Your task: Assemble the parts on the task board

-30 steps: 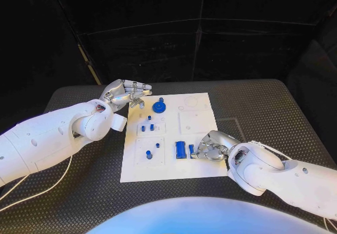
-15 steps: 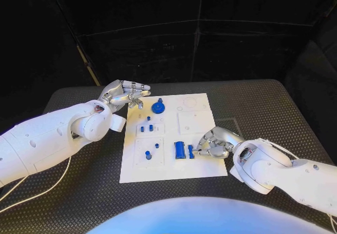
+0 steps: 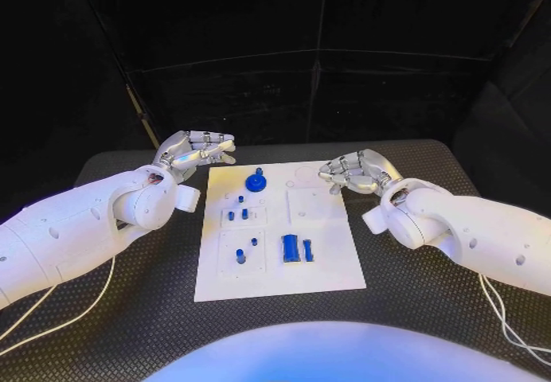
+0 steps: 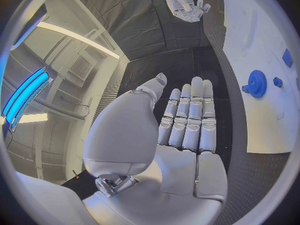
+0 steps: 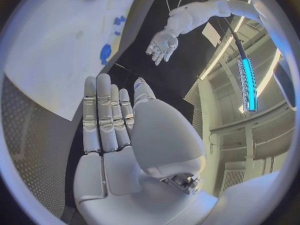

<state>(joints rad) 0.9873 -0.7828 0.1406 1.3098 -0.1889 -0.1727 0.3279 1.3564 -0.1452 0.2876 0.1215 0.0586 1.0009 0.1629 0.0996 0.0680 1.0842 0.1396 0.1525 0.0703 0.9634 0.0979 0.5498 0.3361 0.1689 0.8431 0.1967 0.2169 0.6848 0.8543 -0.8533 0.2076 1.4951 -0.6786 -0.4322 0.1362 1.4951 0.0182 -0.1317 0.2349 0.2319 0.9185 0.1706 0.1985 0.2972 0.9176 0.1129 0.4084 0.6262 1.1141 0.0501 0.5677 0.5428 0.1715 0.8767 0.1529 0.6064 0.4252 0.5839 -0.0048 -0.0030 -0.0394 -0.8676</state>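
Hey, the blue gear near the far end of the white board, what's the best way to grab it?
Probably by the small knob rising from the middle of the blue gear, pinched from straight above. The disc seems to lie flat on the task board, so its rim offers little to hold. The left hand hovers open nearest it; the right hand is open too.

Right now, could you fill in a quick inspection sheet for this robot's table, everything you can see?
Surface: black textured table.
Job's things: white task board mid-table; blue gear at its far end; small blue pegs; a larger blue block with a slim blue piece beside it.
Clutter: nothing seen.
Robot hands: left robot hand and right robot hand raised at the board's far corners, fingers straight, holding nothing.
Cables: white cable under the left arm; another by the right arm.
Surroundings: dark curtained backdrop.
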